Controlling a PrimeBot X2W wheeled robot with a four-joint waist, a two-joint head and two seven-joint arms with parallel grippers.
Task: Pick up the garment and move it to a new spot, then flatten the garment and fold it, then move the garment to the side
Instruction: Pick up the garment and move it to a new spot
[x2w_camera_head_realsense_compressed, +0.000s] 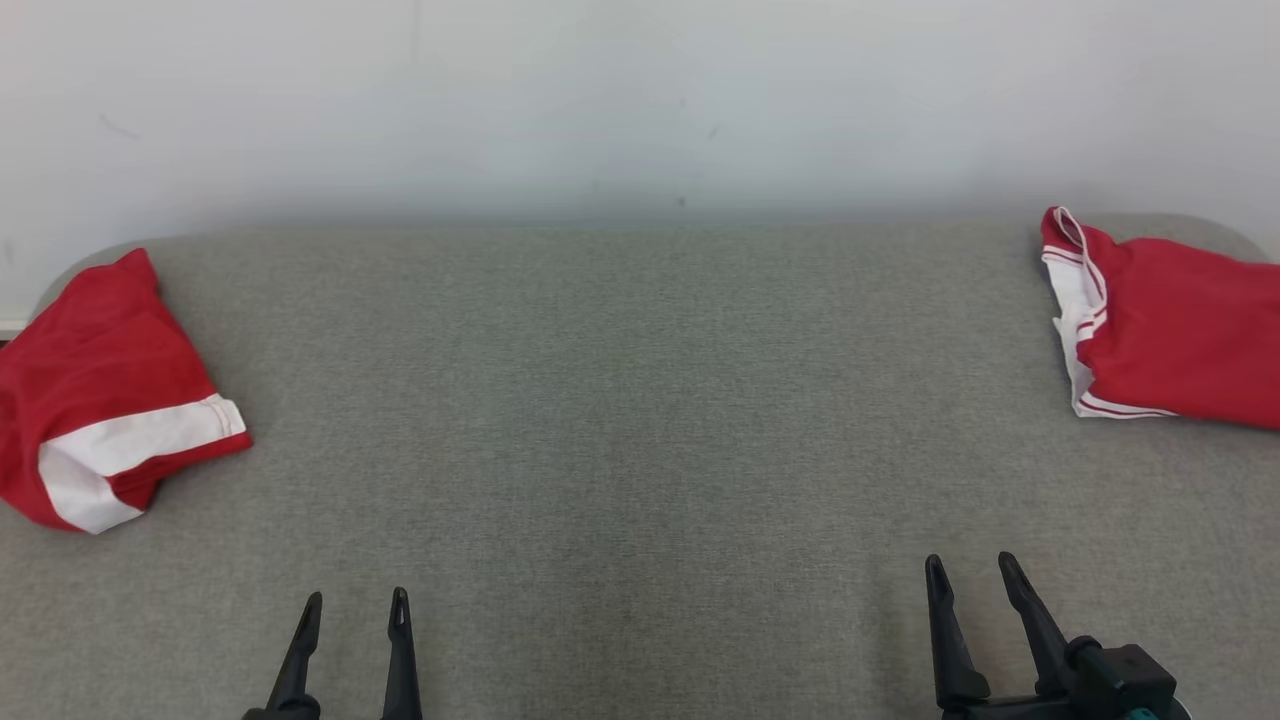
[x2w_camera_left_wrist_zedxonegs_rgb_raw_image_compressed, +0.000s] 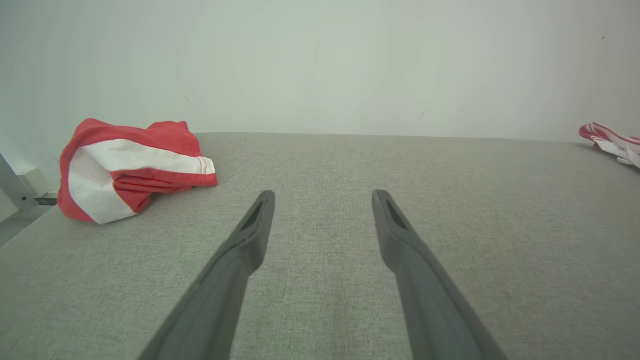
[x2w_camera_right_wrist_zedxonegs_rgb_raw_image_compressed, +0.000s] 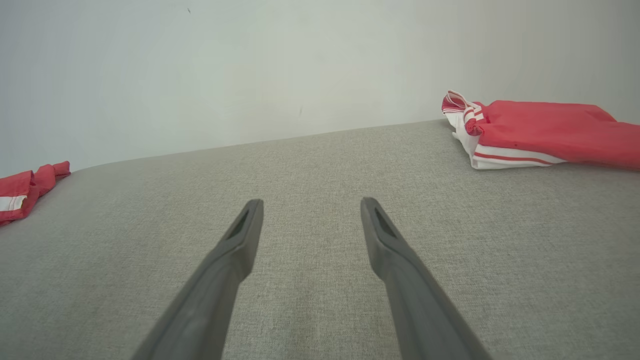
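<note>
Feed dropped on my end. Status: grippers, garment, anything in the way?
Left gripper open, empty. Right gripper open, empty. Crumpled red-and-white garment far left, untouched; folded red garment far right. Bare grey surface between, nothing blocking.

This is looking like a plain test room or lab: a grey cloth-covered table (x2w_camera_head_realsense_compressed: 640, 420) is standing against a bare white wall (x2w_camera_head_realsense_compressed: 640, 100), while a left garment (x2w_camera_head_realsense_compressed: 100, 360) and a right garment (x2w_camera_head_realsense_compressed: 1190, 330), both red-and-white, are lying at its ends.
</note>
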